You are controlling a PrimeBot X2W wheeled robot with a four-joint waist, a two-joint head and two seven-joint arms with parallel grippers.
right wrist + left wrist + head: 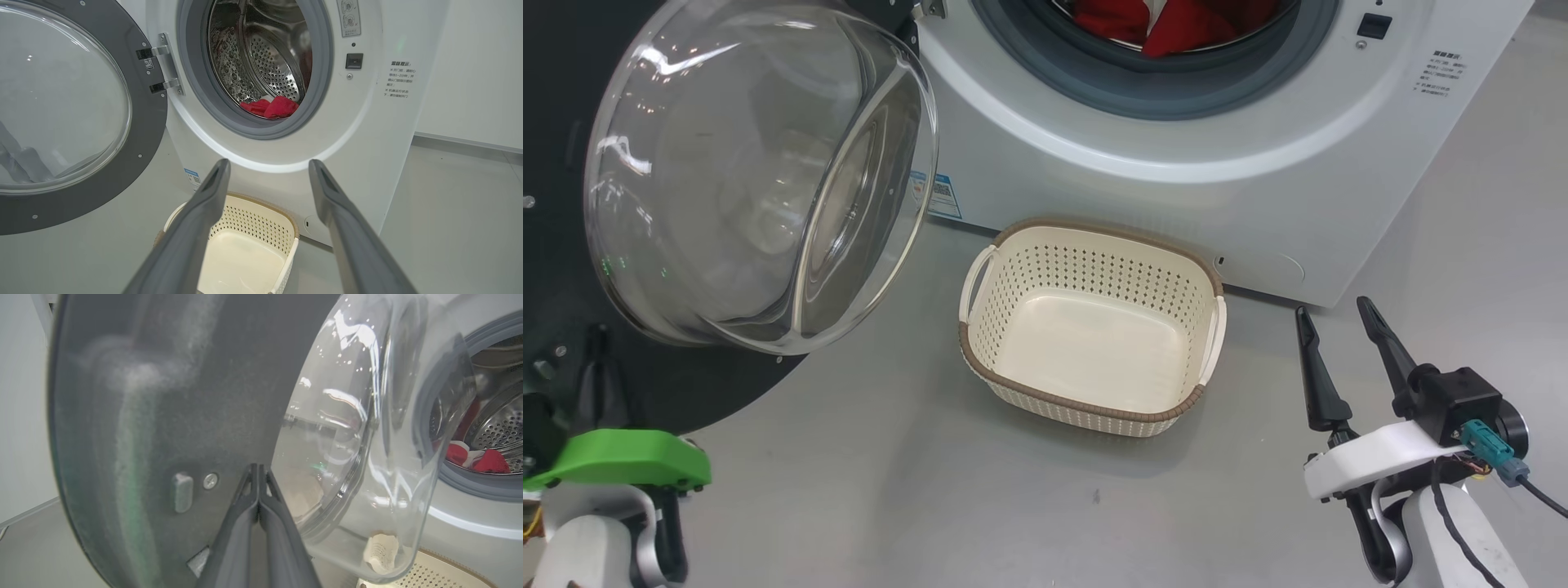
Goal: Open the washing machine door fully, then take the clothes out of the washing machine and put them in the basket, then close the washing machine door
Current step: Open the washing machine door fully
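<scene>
The big white front-loading washing machine (1176, 188) stood at twelve o'clock, its round black-ringed glass door (760, 180) open at ten, the empty cream perforated plastic basket (1086, 233) at centre, and red fabric clothes (1168, 24) in the drum. The left gripper (258, 473), closed empty by the door's ring, could slip off its edge; the right gripper (1331, 309), spread empty at four, had the machine's front ahead.

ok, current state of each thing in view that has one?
washing machine door: open, swung wide
clothes: red heap inside the washing machine
basket: upright, empty, in front of the machine
left claw: shut, empty, tips close to the door's inner face
right claw: open, empty
</scene>
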